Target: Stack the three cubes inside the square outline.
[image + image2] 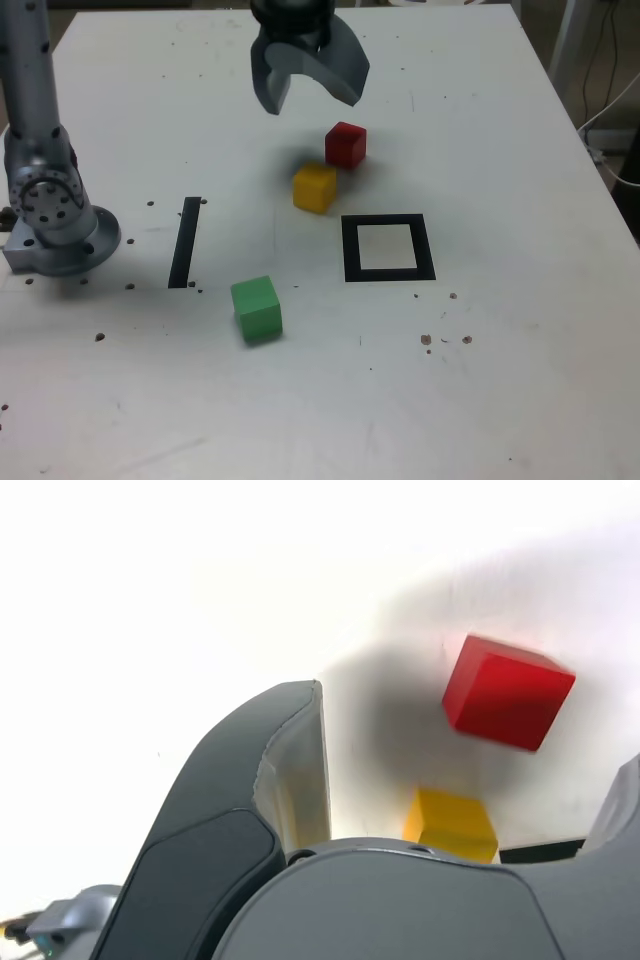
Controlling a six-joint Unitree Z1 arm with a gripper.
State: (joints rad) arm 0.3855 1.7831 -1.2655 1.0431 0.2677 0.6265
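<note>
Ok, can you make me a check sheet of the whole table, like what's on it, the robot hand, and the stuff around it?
Surface: white table, dotted with small dark specks.
Job's things: red cube and yellow cube close together, whether touching is unclear; green cube apart, nearer the camera; square outline holds nothing; no cube stacked.
Clutter: black strip at the exterior view's left.
Grippers: gripper open, holding nothing, hanging above the table behind the red cube.
Cables: white cables off the table's right edge in the exterior view.
Surroundings: arm base on the table's left side; floor beyond.
</note>
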